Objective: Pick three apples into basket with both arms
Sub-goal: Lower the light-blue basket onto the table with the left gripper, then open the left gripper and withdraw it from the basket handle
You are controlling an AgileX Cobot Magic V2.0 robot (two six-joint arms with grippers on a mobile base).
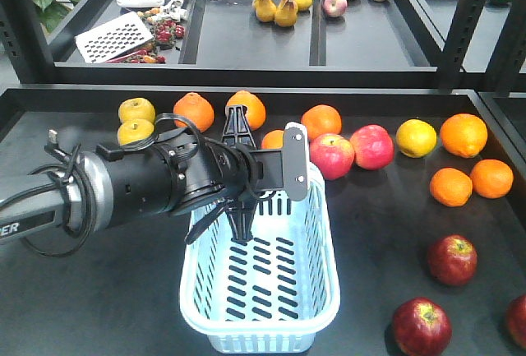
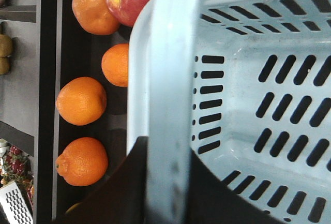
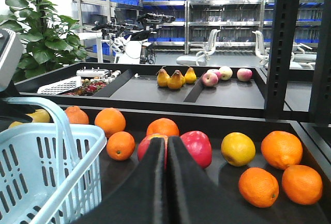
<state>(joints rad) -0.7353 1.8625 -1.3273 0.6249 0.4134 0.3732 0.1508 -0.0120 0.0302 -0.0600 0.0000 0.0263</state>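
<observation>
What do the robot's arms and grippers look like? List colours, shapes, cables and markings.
The left arm is a black cylinder with a silver-grey band, looped black cables, partly visible white lettering and a pale grey plate near the wrist. The left gripper and the right gripper have black tapering fingers.

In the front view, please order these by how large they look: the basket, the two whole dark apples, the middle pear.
1. basket
2. upper apple and lower apple: they look alike
3. pear, though it stands farther from the camera
</observation>
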